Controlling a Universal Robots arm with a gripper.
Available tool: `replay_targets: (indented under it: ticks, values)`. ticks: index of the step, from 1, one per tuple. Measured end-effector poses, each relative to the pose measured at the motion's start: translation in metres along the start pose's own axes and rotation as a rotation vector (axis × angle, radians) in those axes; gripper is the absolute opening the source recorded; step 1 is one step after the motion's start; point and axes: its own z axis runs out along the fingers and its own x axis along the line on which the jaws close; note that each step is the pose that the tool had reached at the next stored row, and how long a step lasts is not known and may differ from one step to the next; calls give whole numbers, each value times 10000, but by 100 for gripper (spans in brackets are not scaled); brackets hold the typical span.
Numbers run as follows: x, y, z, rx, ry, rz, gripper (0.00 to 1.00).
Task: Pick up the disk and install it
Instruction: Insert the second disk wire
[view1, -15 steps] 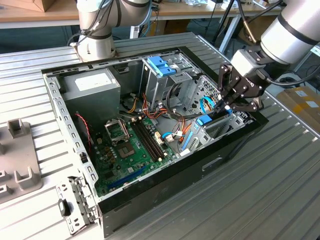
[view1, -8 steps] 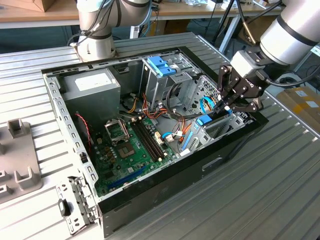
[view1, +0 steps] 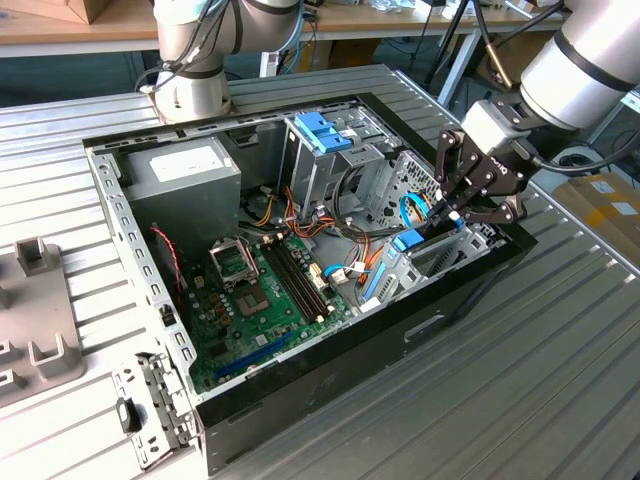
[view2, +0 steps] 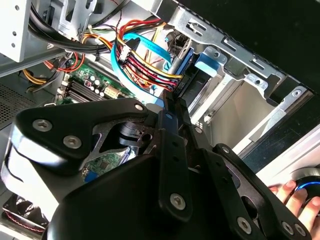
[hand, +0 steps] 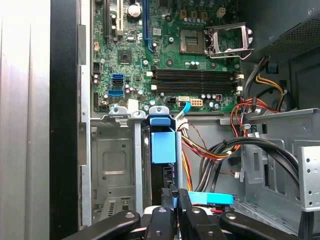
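The disk (view1: 408, 241) stands on edge in the metal drive bay at the case corner on the exterior view's right, and its blue carrier frame (hand: 163, 145) is what shows of it. My gripper (view1: 452, 212) sits just above that bay. Its black fingers (hand: 181, 200) are pressed together on a thin blue edge of the disk's frame. In the second wrist view the fingertips (view2: 169, 106) meet right beside the blue carrier (view2: 207, 63) and the bundled cables. The disk's metal body is hidden inside the slot.
The open computer case (view1: 330, 370) holds a green motherboard (view1: 262, 300), a grey power-supply box (view1: 186, 175), and a drive cage with a blue handle (view1: 322, 130). Loose cables (hand: 225, 145) crowd the bay. A person's hand (view2: 295, 194) rests near the case. Grey fixtures (view1: 40, 330) lie on the exterior view's left.
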Motion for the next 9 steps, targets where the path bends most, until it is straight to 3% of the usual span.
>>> replay_targets:
  ticks: [9]
  values:
    - [16, -5, 57, -1, 4, -5, 16]
